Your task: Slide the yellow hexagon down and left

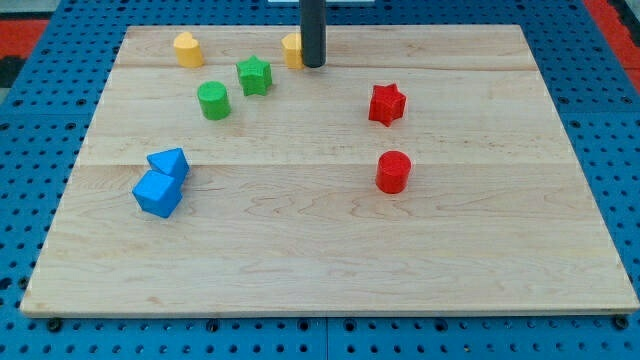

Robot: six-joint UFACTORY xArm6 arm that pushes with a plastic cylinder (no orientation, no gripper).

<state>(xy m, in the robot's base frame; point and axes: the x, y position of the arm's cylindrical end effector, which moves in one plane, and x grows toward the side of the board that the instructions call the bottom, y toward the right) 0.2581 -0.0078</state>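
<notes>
A yellow block [291, 50], which may be the hexagon, sits near the view's top centre, its right half hidden behind my dark rod. My tip [313, 65] rests on the board touching that block's right side. A second yellow block [187, 48], heart-like in shape, lies at the top left. I cannot tell for certain which yellow block is the hexagon.
A green star [254, 75] and a green cylinder [213, 101] lie down and left of the tip. A red star [386, 104] and a red cylinder [393, 172] lie at the right. Two blue blocks [161, 183] touch each other at the left. The wooden board [330, 260] ends in blue pegboard.
</notes>
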